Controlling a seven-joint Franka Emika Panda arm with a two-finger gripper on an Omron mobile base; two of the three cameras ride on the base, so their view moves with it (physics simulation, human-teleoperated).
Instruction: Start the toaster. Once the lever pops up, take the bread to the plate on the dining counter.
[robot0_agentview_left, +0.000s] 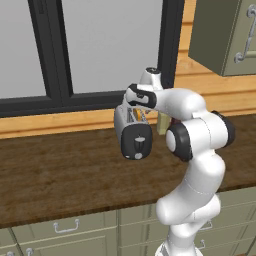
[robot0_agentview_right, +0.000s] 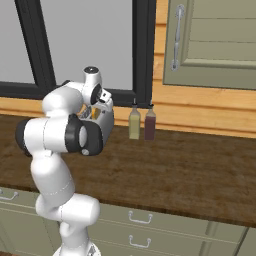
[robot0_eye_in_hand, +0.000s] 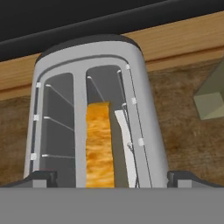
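Observation:
The silver-grey toaster (robot0_agentview_left: 131, 131) stands on the wood counter by the window, its black end panel (robot0_agentview_left: 136, 142) and round knob facing the camera. The lever on that panel is small but in view. In the hand view I look straight down on the toaster (robot0_eye_in_hand: 144, 131). The bread (robot0_eye_in_hand: 99, 140) stands upright in its right slot, and the left slot is empty. My gripper (robot0_eye_in_hand: 114, 178) hangs open just above the toaster top, with one fingertip on each side of the body and nothing gripped between them. The arm hides part of the toaster (robot0_agentview_right: 104, 120) in the right base view. The plate and the dining counter are out of view.
Two bottles, an olive one (robot0_agentview_right: 134, 123) and a dark red one (robot0_agentview_right: 149, 124), stand against the wall right of the toaster. A wall cabinet (robot0_agentview_right: 215, 45) hangs above them. The window frame (robot0_agentview_left: 50, 102) runs behind the toaster. Drawers (robot0_agentview_left: 65, 227) line the counter front.

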